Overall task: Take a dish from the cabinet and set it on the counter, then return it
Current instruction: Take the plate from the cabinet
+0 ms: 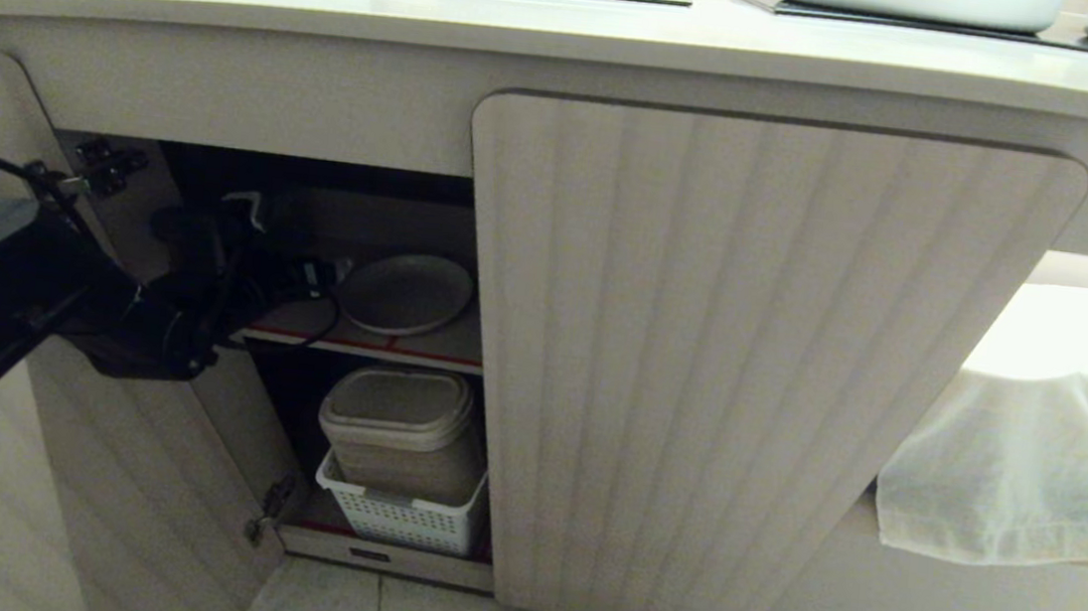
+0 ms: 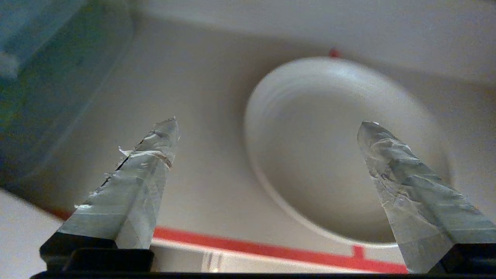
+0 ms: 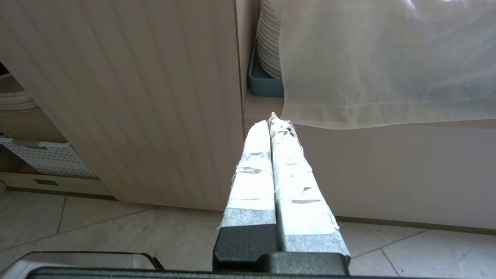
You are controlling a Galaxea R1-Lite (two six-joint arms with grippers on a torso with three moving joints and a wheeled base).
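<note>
The left tool (image 1: 332, 275) is hard to make out in the head view: the black left arm and its cables cover it against the dark inside of the low cabinet (image 1: 758, 366) with beige fluted doors. Its own wrist view shows it better. There the two tape-wrapped fingers (image 2: 147, 170) stand wide apart and hold nothing, and the round, shallow, cream-coloured dish (image 2: 329, 155) lies flat beyond them, one finger tip crossing its rim in the picture; whether it touches I cannot tell.

The dish (image 1: 405, 292) rests on the upper shelf with the red front edge (image 1: 430, 349), inside the open left compartment, just right of the tool. Below the shelf a beige lidded container (image 1: 402, 432) sits in a white slotted basket (image 1: 404, 517). A dark blue-green shape at the edge of the left wrist view is too blurred to name.

The left arm reaches in from the left, roughly level with the shelf, past the swung-open door (image 1: 139, 466). The middle door is shut and hides what lies behind it.

The right tool (image 3: 273, 128) hangs low over the tiled floor (image 3: 97, 228), its taped fingers pressed together on nothing, pointing at the cabinet front near a pale cloth (image 3: 383, 66).

The long cream-white counter (image 1: 570, 34) runs along the top, its rounded front edge overhanging; white vessels on it are cut off by the frame.
</note>
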